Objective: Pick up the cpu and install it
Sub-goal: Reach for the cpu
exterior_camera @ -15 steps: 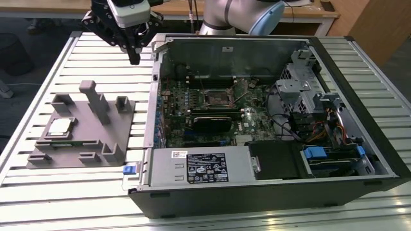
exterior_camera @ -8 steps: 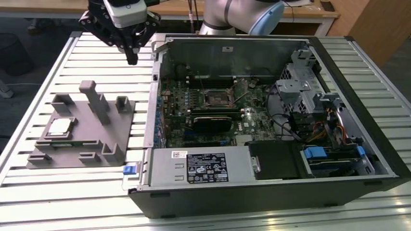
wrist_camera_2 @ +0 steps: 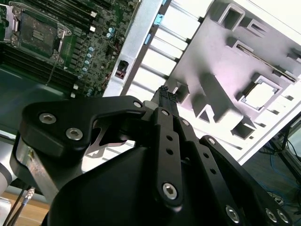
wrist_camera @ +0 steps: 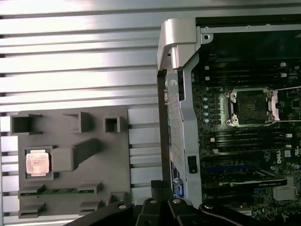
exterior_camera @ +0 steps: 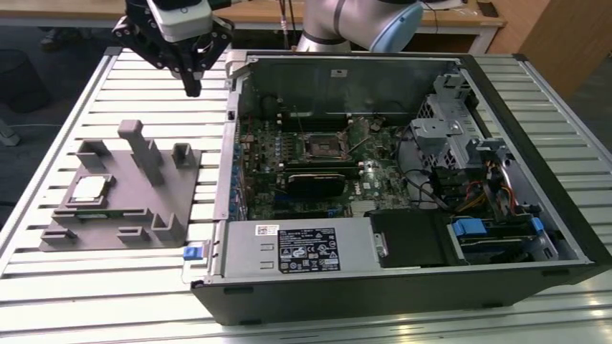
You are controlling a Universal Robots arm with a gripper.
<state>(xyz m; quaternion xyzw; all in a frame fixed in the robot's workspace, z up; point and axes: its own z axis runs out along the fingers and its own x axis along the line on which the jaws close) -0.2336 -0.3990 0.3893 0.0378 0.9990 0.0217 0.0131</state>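
The jaws are clenched together with nothing between them. They hang in the air above the slatted metal desk (exterior_camera: 96, 301), over the strip of bare slats between the grey plastic holder (exterior_camera: 134, 208) and the open computer case (exterior_camera: 402, 287).

The cpu (exterior_camera: 88, 189) lies flat in its square pocket in the holder, silvery top up. It is well apart from the jaws and lower than them, on the far side of the holder from the case. A tall grey post of the holder stands between the cpu and the jaws.

On the other side of the jaws, inside the case, the black socket (exterior_camera: 323, 145) with its metal frame sits on the green board, also well apart from them and lower. The case's near wall edge is off to one side of the jaws.
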